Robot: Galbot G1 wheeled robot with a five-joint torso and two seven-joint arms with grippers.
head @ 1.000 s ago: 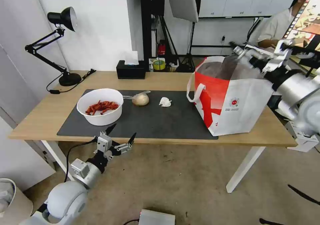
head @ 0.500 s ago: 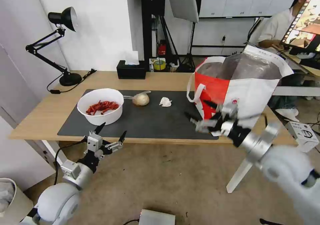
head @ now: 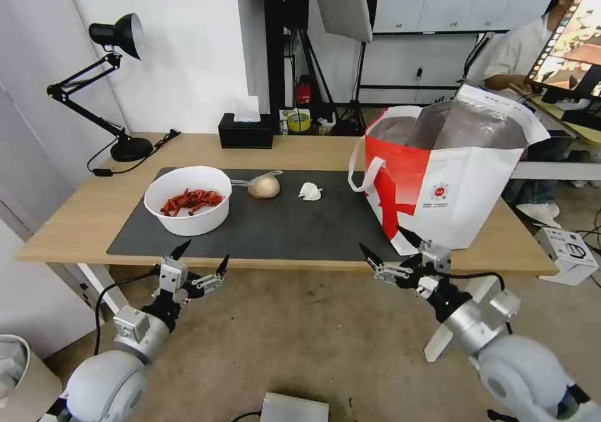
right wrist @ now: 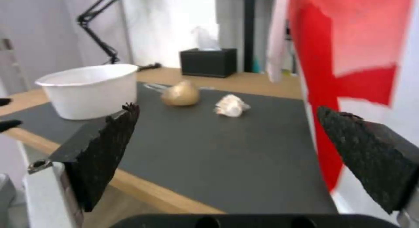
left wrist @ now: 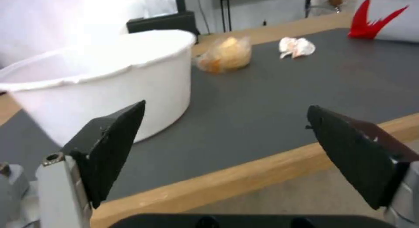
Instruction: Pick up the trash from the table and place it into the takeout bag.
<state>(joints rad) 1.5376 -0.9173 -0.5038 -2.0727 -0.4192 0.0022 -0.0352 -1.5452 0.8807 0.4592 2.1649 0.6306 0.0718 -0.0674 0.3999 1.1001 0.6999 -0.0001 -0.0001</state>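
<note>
While both arms hang below the near edge of the table (head: 75,221), we hold the left gripper (head: 200,260) and the right gripper (head: 391,251) with fingers spread wide and nothing between them.

Ahead of the left gripper, just past the table edge, we see the white bowl (head: 188,200) on the dark mat (head: 300,228). Its red scraps (head: 191,200) show from the head camera; from the left wrist only the bowl's outer wall (left wrist: 104,80) is visible, and the contents are hidden behind the rim.

Farther from the left gripper and beyond the bowl lies the clear bag with a pale lump (head: 263,186); what the lump is we cannot make out. The crumpled tissue (head: 310,191) lies near it, apart from it, roughly between the two grippers and farther back.

Just beyond the right gripper stands the takeout bag (head: 444,190), upright and open at the top. From the right wrist its red and white wall (right wrist: 349,74) is cut off by the frame edge. Its foil interior is partly visible; whatever lies at the bottom is hidden.

A black tissue box (head: 246,131) sits at the far table edge.
</note>
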